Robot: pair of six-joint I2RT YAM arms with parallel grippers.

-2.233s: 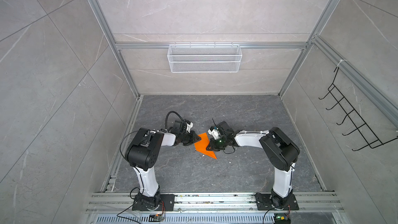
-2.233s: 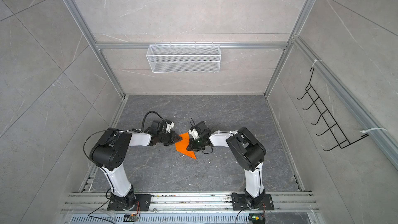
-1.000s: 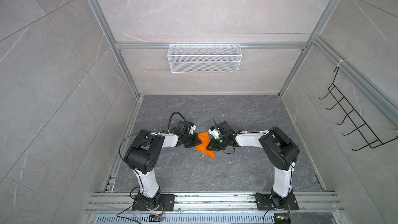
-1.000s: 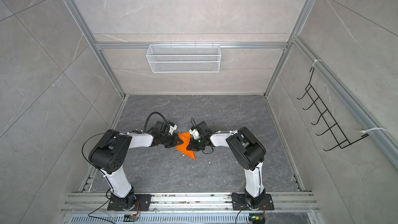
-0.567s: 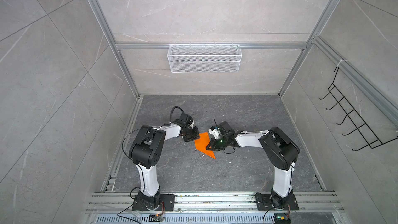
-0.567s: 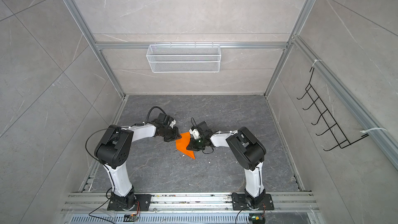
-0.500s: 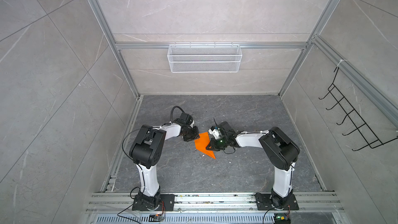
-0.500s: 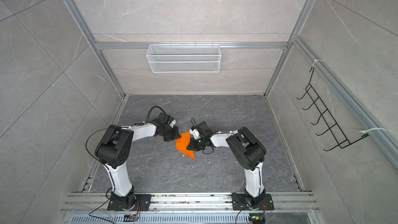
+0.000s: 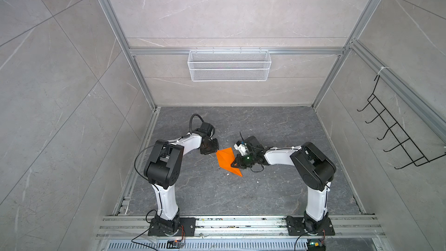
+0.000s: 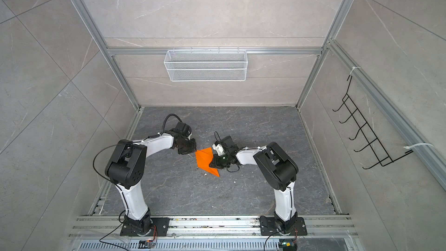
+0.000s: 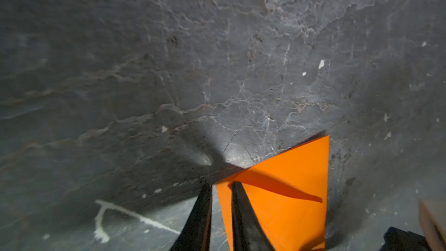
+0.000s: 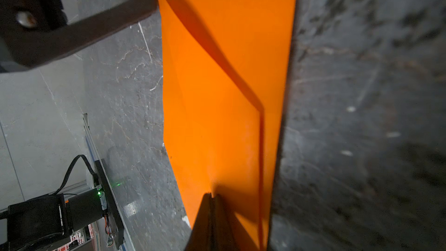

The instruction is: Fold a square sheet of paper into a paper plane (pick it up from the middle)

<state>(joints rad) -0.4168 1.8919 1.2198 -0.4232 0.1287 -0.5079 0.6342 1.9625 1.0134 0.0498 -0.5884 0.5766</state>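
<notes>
The square sheet of paper [image 9: 226, 161] [image 10: 205, 159] is bright orange and folded into a pointed, creased shape, lying on the dark stone floor in both top views. My right gripper [image 9: 233, 165] [image 12: 211, 195] is shut on its right edge, where the paper [image 12: 217, 92] puckers at the fingertips. My left gripper [image 9: 214, 152] [image 11: 220, 184] sits at the sheet's left corner. Its jaws stand slightly apart, one finger over the paper [image 11: 284, 201] and the other over bare floor. No finished paper plane shows.
A white wire basket [image 9: 229, 65] hangs on the back wall, and a black hook rack [image 9: 395, 141] on the right wall. Aluminium rails [image 9: 241, 223] carry both arm bases at the front. White specks lie on the floor [image 9: 265, 189].
My left gripper has drawn back a little toward the far left, off the paper's middle to its corner, and its jaws have parted slightly. The right gripper has kept its hold without moving.
</notes>
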